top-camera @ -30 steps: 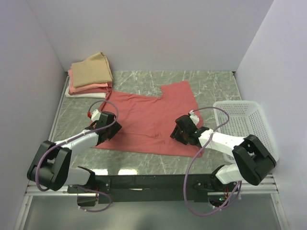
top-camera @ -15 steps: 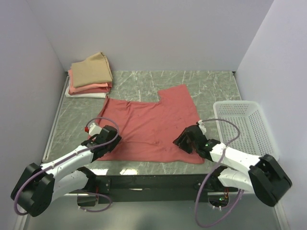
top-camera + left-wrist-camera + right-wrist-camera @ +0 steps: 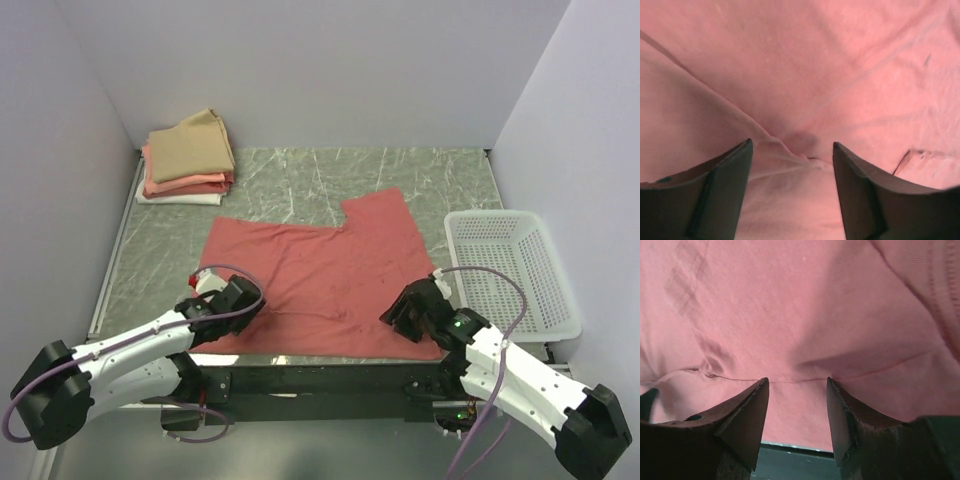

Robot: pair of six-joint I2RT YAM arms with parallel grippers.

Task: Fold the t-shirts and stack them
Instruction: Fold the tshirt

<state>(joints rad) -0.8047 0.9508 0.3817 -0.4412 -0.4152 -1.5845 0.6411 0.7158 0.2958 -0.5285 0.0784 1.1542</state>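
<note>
The salmon-red t-shirt (image 3: 320,270) lies spread flat just left of the white basket (image 3: 495,214). The left gripper (image 3: 790,145) and right gripper (image 3: 796,380) are over its body, fingers parted and pinching nothing. Closing here could catch only one layer and skew the fold.

"What's different?"
"The salmon-red t-shirt (image 3: 320,270) has slid toward the near edge of the table (image 3: 300,180)."
"The arms?"
"The left gripper (image 3: 240,300) and right gripper (image 3: 408,310) drew back with it."
</note>
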